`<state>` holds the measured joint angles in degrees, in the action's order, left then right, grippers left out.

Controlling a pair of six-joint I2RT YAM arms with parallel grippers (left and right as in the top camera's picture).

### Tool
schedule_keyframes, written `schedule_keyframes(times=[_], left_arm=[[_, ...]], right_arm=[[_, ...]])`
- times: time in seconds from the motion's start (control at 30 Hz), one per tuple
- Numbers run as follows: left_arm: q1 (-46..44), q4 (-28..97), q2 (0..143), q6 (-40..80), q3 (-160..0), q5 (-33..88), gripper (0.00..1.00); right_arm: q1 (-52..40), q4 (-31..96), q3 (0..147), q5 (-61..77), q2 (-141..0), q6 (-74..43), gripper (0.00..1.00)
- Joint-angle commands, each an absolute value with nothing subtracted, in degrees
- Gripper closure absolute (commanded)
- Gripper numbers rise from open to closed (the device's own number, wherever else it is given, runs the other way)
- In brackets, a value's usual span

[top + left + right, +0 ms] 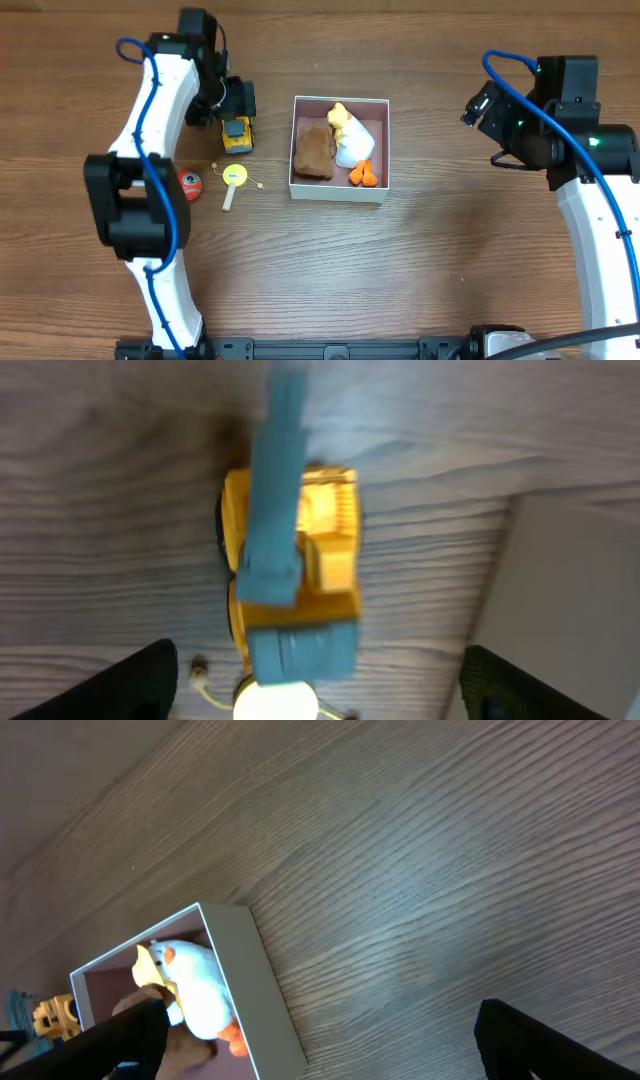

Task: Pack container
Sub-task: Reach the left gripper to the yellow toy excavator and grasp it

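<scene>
The container (pixel 338 193), a square white box with a pink inside, sits mid-table. It holds a brown plush (pixel 314 151) and a white duck (pixel 353 141) with orange feet. A yellow and blue toy digger (pixel 237 133) stands on the table left of the box. My left gripper (pixel 228 104) hovers just behind the digger, open and empty. In the left wrist view the digger (pixel 296 560) lies ahead of the spread jaws (pixel 320 698), with the box wall (pixel 570 590) at right. My right gripper (pixel 478 106) is open and empty, well right of the box. The box (pixel 256 988) and the duck (pixel 196 986) show in the right wrist view.
An orange ball (pixel 189 183) and a small yellow hand drum on a stick (pixel 234 178) lie on the wood table left of the box, in front of the digger. The drum's pale disc (pixel 276 702) shows in the left wrist view.
</scene>
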<state>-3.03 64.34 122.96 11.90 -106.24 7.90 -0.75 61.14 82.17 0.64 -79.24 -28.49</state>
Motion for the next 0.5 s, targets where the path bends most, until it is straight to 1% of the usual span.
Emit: schedule_keyframes(times=[0.0, 0.2, 0.33, 0.47], left_arm=[[-3.75, 65.06, 126.39, 12.45, -108.12, 7.09, 0.24], [-4.95, 65.19, 129.19, 12.43, -108.12, 3.81, 0.27], [-4.95, 65.17, 129.75, 11.55, -108.12, 3.27, 0.24], [-4.95, 65.41, 129.97, 10.04, -108.09, 1.34, 0.28]], right_arm=[[-0.58, 61.06, 82.83, 0.51, -79.31, -28.45, 0.0], [-0.58, 61.08, 82.83, 0.49, -79.31, -28.42, 0.0], [-0.56, 61.25, 82.83, 0.47, -79.31, -28.4, 0.0], [-0.56, 61.39, 82.83, -0.14, -79.31, -28.23, 0.0]])
